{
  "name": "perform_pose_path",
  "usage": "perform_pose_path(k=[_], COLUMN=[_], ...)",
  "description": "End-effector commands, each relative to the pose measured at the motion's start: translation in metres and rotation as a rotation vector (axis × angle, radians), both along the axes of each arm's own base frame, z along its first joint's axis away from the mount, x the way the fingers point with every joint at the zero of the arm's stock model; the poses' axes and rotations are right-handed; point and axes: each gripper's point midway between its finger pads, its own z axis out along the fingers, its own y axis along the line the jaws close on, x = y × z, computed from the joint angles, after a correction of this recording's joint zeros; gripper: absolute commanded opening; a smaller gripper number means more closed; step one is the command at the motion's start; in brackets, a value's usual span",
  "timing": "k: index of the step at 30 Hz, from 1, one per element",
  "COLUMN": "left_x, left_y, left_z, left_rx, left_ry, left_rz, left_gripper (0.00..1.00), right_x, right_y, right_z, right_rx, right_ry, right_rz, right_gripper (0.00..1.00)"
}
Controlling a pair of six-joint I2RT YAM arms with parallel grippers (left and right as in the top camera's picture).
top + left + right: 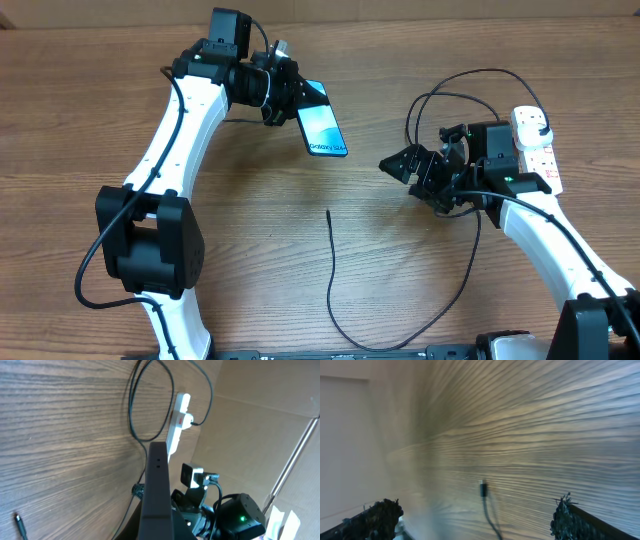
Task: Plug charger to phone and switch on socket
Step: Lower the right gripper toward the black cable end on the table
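My left gripper (287, 98) is shut on the phone (322, 130) at its top end and holds it above the table, blue screen facing up. In the left wrist view the phone (157, 485) shows edge-on as a dark bar that hides my fingers. The charger's connector tip (328, 212) lies free on the wood at mid-table; its black cable (335, 300) curves down and right, then loops up to the plug (537, 127) in the socket (541, 157). My right gripper (408, 165) stands open and empty, right of the tip. The right wrist view shows the tip (483, 489) ahead of the open fingers (375, 520).
The white socket (176, 427) lies at the table's right edge, with black cable loops (450, 100) just left of it. Cardboard walls (260, 435) stand beyond the table. The right arm (235, 515) shows behind the phone in the left wrist view.
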Motion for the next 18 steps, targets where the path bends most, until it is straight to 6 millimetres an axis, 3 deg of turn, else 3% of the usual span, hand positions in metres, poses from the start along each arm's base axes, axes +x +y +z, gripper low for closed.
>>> perform_pose_path(k=[1,10,18], left_x=[0.001,0.01,0.014], left_y=[-0.003,-0.004,0.004], left_z=[0.022,0.028,0.028], left_rx=[-0.058,-0.07,-0.072], left_ry=[-0.01,-0.066,-0.054], left_rz=[0.003,0.006,0.032], left_gripper=[0.04,0.04,0.04], right_x=[0.016,0.009,-0.013], right_y=[-0.005,0.007,0.057], right_z=[0.025,0.048,0.05], right_rx=[-0.106,-0.353,-0.433], right_ry=[-0.122,-0.153,-0.243], right_rz=[0.029,0.12,0.288], right_gripper=[1.0,1.0,1.0])
